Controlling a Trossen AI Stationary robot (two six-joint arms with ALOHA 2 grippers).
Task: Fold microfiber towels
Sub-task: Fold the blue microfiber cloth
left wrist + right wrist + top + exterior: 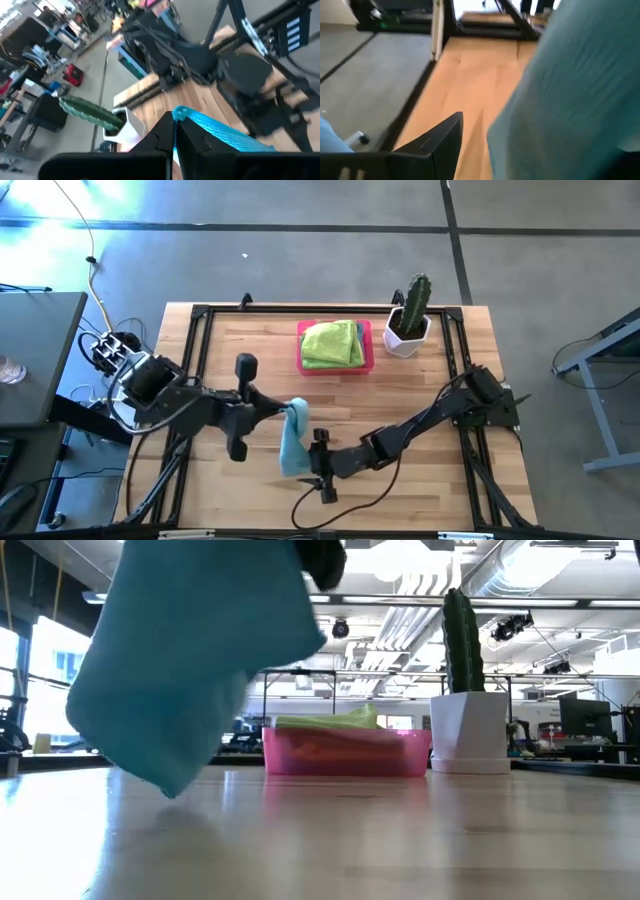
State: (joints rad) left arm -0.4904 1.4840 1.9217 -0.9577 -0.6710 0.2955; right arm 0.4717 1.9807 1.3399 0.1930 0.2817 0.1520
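Note:
A light blue microfiber towel (292,442) hangs over the near middle of the table from my left gripper (290,412), which is shut on its top. In the low view the towel (190,670) hangs in loose folds, its lowest corner (170,790) just above the wood. My right gripper (312,467) stands open at the towel's lower part, reaching in from the right. In its wrist view one finger (440,145) shows and the towel (570,100) covers the other. Lime green towels (332,343) lie in the pink tray (368,348) at the far middle. My left gripper pinches the blue towel's upper edge (181,115) between its two shut fingers; a small bunch of cloth sticks out past the tips. The fingers come from the table's left, slanting down. The towel hangs slack below them, clear of the table. Whether my right gripper touches the towel, I cannot tell.
A cactus in a white pot (410,320) stands at the far right beside the tray. A black frame (200,315) runs around the tabletop. Bare wood (430,490) lies at the near right, under the right arm.

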